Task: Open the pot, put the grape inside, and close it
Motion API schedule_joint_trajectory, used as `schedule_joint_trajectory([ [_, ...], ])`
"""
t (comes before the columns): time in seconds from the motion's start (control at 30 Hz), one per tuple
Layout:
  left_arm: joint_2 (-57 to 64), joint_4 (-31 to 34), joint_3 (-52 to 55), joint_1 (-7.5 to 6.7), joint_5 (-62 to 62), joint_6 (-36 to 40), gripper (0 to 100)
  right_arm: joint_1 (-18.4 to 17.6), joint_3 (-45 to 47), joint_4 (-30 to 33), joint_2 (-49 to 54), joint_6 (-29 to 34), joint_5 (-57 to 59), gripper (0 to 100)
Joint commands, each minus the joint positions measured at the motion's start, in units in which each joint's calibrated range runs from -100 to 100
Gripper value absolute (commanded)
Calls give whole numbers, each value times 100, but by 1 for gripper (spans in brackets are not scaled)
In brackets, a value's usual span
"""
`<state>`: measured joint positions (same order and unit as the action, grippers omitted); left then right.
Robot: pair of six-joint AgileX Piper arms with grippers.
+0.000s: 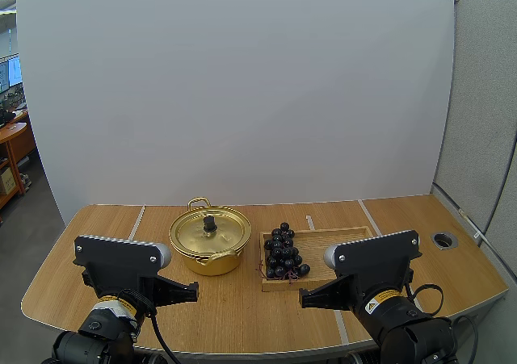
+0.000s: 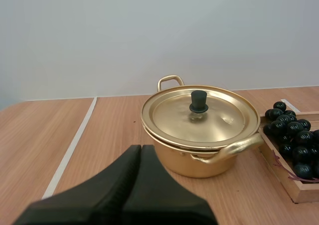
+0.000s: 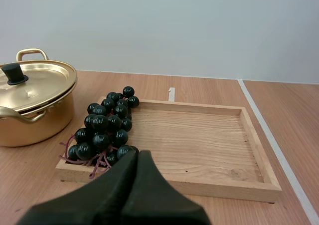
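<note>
Left gripper (image 2: 140,147) has its fingers pressed together and empty, low and short of the pot (image 2: 189,162). Right gripper (image 3: 138,154) is likewise closed on nothing, at the near edge of the wooden tray (image 3: 209,135). Lid (image 2: 169,116) is on the pot, knob (image 2: 199,101) upright. Grapes (image 3: 107,127) lie at the tray's pot-side end. Nothing is started; opening comes first. Next move probably needs fingers spread, centred over the knob, pinch, lift straight.

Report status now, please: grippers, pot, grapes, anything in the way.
Both shut, empty: left gripper short of the pot, right gripper before the wooden tray. The lid on; grapes at the tray's pot-side end. Nothing in the way.
</note>
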<state>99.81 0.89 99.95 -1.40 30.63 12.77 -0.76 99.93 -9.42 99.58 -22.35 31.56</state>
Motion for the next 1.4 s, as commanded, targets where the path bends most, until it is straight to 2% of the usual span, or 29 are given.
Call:
schedule_joint_trajectory([
  [0.0,19,-89,5,9,-128,28,0,16,7,-15,42,-1,6,0],
  [0.83,19,-89,-111,9,-128,28,0,16,7,-51,42,0,-88,0],
  [1.0,19,-89,-795,9,-128,28,0,16,-654,-59,42,0,158,0],
  [1.37,19,-89,-2960,9,-128,28,0,16,-2943,-59,42,0,812,0],
])
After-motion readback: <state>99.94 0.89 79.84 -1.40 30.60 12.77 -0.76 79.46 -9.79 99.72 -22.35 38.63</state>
